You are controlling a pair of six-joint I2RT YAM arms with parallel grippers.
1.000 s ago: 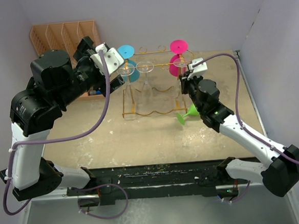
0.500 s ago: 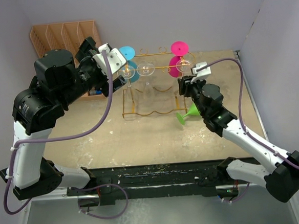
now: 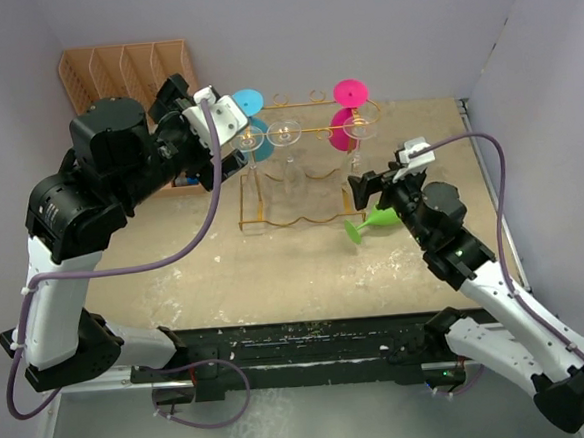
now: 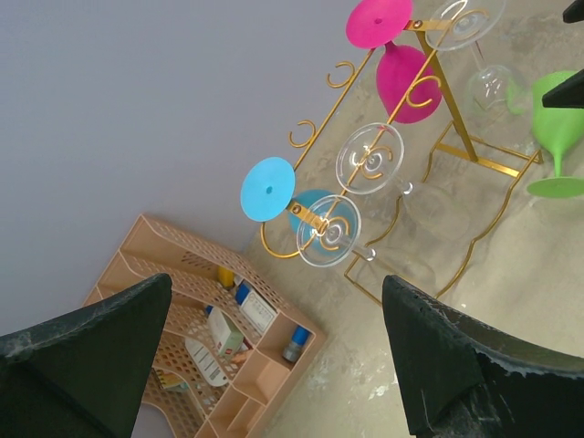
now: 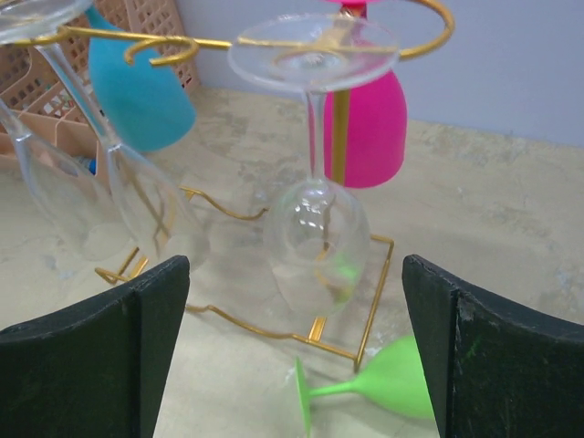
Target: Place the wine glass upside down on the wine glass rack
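Observation:
The golden wire wine glass rack (image 3: 282, 223) stands mid-table. A clear wine glass (image 3: 359, 126) hangs upside down from the right end of the rack, its foot on the top rail (image 5: 137, 38) and its bowl (image 5: 315, 233) hanging free. My right gripper (image 3: 370, 188) is open, just in front of that glass and holding nothing; in the right wrist view the right gripper (image 5: 297, 347) has its fingers spread on either side of the glass. My left gripper (image 4: 283, 365) is open and empty, up at the rack's left end. Two more clear glasses (image 3: 284, 132) hang there as well.
A green glass (image 3: 367, 222) lies on its side on the table by the rack's front right corner, close under my right gripper. A blue glass (image 3: 247, 102) and a pink glass (image 3: 349, 92) hang at the back of the rack. The peach organizer (image 3: 111, 71) stands back left.
My right gripper has opened, let go of the clear glass and drawn back toward the near right. The glass stays hanging on the rack. The left arm has barely moved.

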